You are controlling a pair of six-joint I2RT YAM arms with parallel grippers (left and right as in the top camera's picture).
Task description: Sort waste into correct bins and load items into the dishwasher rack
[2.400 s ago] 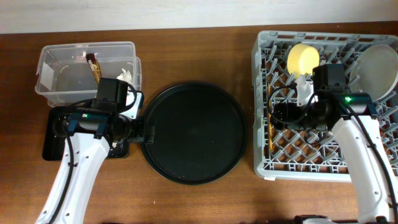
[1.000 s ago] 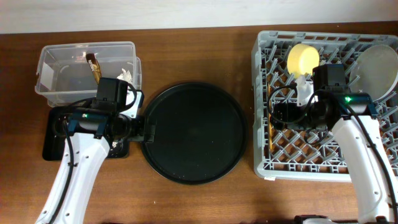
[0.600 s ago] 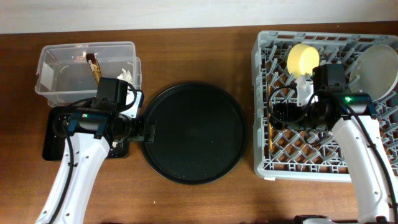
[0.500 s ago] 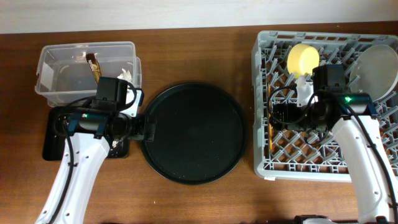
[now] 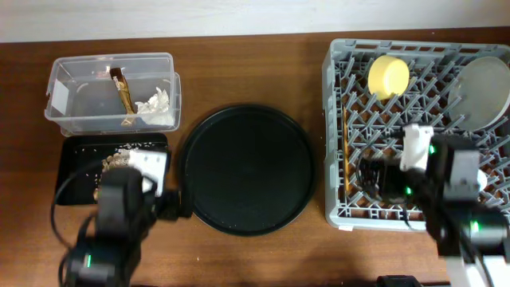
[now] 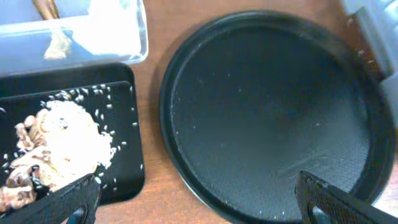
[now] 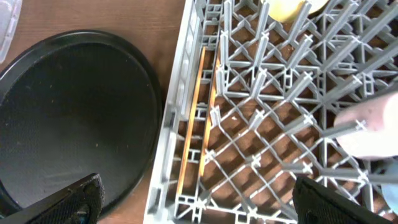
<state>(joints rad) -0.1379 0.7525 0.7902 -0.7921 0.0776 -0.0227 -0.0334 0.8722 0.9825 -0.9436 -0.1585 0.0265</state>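
Observation:
The clear tub [image 5: 111,92] holds the wrapper stick [image 5: 121,89] and white tissue [image 5: 155,108]. The shallow black tray [image 5: 80,171] holds food scraps with rice [image 5: 119,159], which also show in the left wrist view [image 6: 56,146]. The grey rack [image 5: 335,135] holds the yellow bowl [image 5: 388,76], the pale green plate [image 5: 478,92] and two chopsticks [image 7: 198,118] along its left wall. A pale pink cup [image 7: 373,130] shows at the right. My left gripper [image 6: 199,202] is open and empty over the round tray's near-left rim. My right gripper [image 7: 199,208] is open and empty over the rack's front left corner.
A large round black tray [image 5: 247,169] lies between the bins and the rack, with a few specks on it [image 6: 273,118]. The rack's upright pegs [image 7: 280,93] stand close together. Brown table shows around everything.
Both arms have pulled back toward the front edge. The left gripper is still by the black tray and the right gripper is still over the rack. The bowl, plate and bins are unmoved.

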